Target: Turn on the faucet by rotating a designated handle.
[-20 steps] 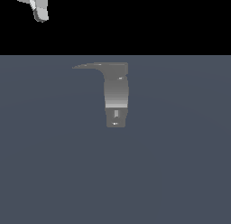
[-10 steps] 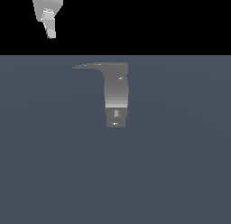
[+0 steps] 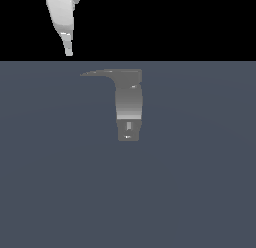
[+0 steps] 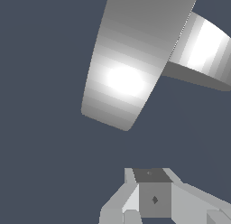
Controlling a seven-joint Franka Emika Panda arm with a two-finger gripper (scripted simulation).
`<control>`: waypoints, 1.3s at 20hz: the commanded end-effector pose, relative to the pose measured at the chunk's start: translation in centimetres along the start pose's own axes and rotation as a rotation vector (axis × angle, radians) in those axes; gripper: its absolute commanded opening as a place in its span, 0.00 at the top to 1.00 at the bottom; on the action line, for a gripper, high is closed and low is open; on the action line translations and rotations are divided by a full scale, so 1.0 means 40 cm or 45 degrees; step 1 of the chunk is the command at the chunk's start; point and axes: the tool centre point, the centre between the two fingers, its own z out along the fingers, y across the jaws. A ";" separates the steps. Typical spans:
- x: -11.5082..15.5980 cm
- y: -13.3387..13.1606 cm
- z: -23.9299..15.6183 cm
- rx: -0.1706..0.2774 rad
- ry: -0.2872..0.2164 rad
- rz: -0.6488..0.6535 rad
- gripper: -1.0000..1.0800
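Gripper (image 3: 68, 51) hangs at the top of the exterior view, toward that view's left, tips pointing down, above and left of the handle (image 3: 97, 73) and clear of it. Whether its jaws are apart I cannot tell; it holds nothing. The handle sticks out to the exterior view's left from the top of the faucet (image 3: 129, 103), which stands on the grey floor (image 3: 200, 192). On the wrist view, the gripper (image 4: 149, 196) sits near the faucet (image 4: 131, 65), not touching.

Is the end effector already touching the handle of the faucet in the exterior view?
No, the end effector hangs above the handle tip, with a clear gap between them.
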 end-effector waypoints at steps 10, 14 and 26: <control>0.109 -0.146 0.090 0.001 0.016 0.353 1.00; 0.149 -0.183 0.115 0.001 0.021 0.458 1.00; 0.215 -0.230 0.148 0.002 0.023 0.611 1.00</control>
